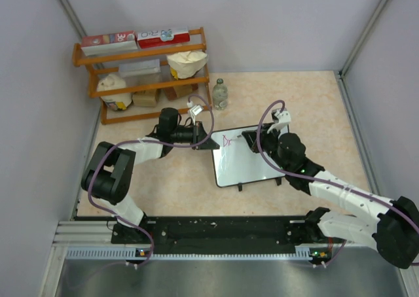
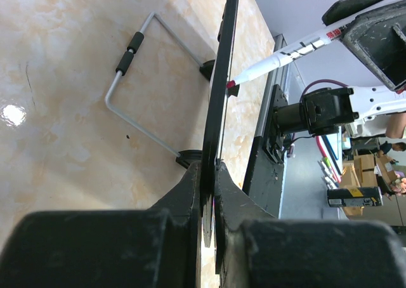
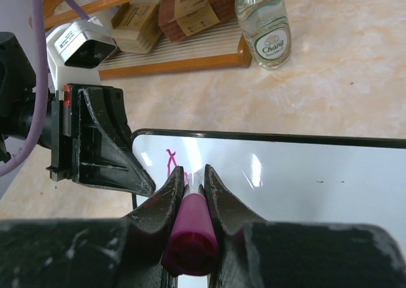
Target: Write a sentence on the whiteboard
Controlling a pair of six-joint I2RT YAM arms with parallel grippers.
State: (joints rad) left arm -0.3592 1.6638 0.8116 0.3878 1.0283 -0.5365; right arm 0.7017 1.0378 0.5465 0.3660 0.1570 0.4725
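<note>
The whiteboard [image 1: 245,159] lies mid-table, white with a thin black frame and small black feet. My left gripper [image 1: 208,139] is shut on its left edge; the left wrist view shows the frame edge [image 2: 219,91] clamped between the jaws. My right gripper [image 1: 251,139] is shut on a pink-capped marker [image 3: 190,228], white barrel [image 2: 285,54], its tip at the board's upper left. The sentence [image 1: 227,140] is only a few pink strokes, also in the right wrist view [image 3: 170,161].
A wooden shelf [image 1: 147,74] with boxes and bags stands at the back left. A clear water bottle [image 1: 220,94] stands beside it, just behind the board. A bent wire stand [image 2: 136,85] lies on the table under the board. Walls enclose the table.
</note>
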